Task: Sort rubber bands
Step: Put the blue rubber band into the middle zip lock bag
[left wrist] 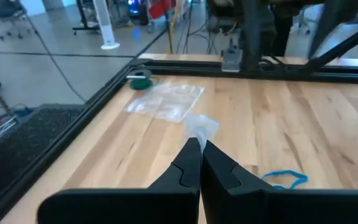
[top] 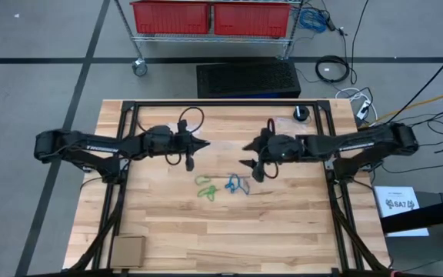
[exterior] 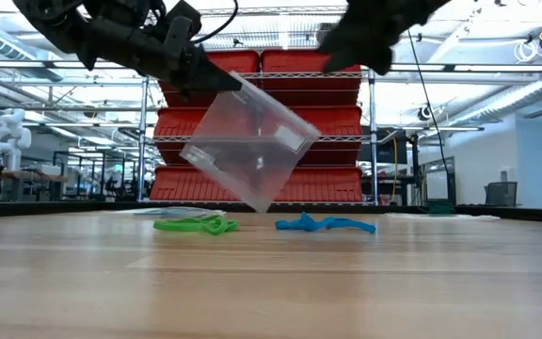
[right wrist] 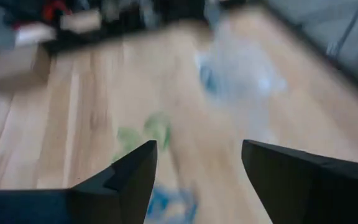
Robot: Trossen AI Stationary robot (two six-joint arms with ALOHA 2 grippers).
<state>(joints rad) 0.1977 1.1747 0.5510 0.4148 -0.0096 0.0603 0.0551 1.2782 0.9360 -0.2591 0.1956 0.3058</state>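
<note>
Bands (top: pixel 221 187) below open right hand (top: pixel 254 157)

Two dark jointed arms, white lettering along their forearms.

We see a clear plastic bag (exterior: pixel 245 143) hanging tilted above the wooden tabletop (top: pixel 229 223), a cardboard box (top: pixel 128 251) at one corner, and red bins (top: pixel 212 17) on a wire rack beyond

Bright even overhead light, right wrist view motion-blurred.
</note>
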